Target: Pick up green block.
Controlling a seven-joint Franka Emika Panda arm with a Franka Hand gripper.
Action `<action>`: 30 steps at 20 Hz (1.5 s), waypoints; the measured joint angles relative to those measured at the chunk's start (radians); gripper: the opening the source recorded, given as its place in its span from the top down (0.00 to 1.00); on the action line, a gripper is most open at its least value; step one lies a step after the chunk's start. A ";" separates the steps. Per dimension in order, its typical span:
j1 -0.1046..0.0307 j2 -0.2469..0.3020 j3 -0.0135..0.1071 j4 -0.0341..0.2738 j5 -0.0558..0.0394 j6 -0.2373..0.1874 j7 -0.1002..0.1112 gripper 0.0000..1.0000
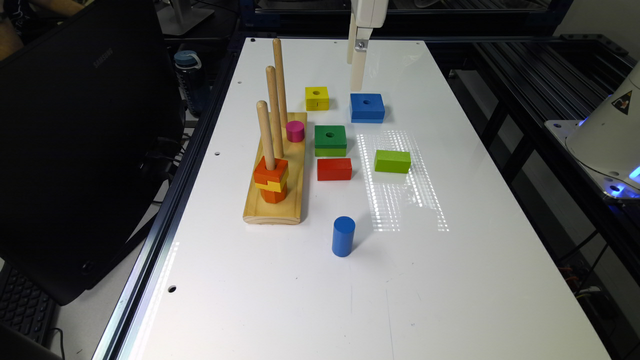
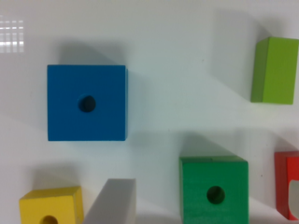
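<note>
The green block [image 1: 330, 140], a square with a round centre hole, dark green over lime green, lies flat on the white table [image 1: 450, 280] beside the peg board. In the wrist view the green block [image 2: 213, 190] lies below the camera, to the right of the one grey finger in sight. My gripper [image 1: 357, 75] hangs above the table at its far end, just behind the blue square block [image 1: 367, 107], apart from the green block. The gripper [image 2: 202, 198] stands open with nothing held.
A yellow holed block [image 1: 317, 98], a red block [image 1: 334, 169], a solid lime-green rectangular block [image 1: 392, 161] and a blue cylinder [image 1: 343, 236] lie around. The wooden peg board [image 1: 275, 200] holds orange and yellow pieces and a pink cylinder [image 1: 295, 131].
</note>
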 joint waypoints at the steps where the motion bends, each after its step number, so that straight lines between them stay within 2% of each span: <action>1: 0.000 0.000 0.000 0.000 0.0000 0.000 0.000 0.00; 4: 0.000 0.008 0.000 0.001 0.0000 0.004 0.000 0.00; 9: 0.000 0.047 0.000 0.001 0.0000 0.041 0.000 0.00; 15: 0.000 0.054 0.000 0.000 0.0000 0.045 0.000 0.00; 20: 0.000 0.090 0.000 0.000 0.0000 0.079 0.000 0.00; 25: 0.000 0.092 0.001 0.001 0.0000 0.083 0.000 0.00; 30: 0.000 0.092 0.011 0.006 0.0000 0.084 0.009 0.00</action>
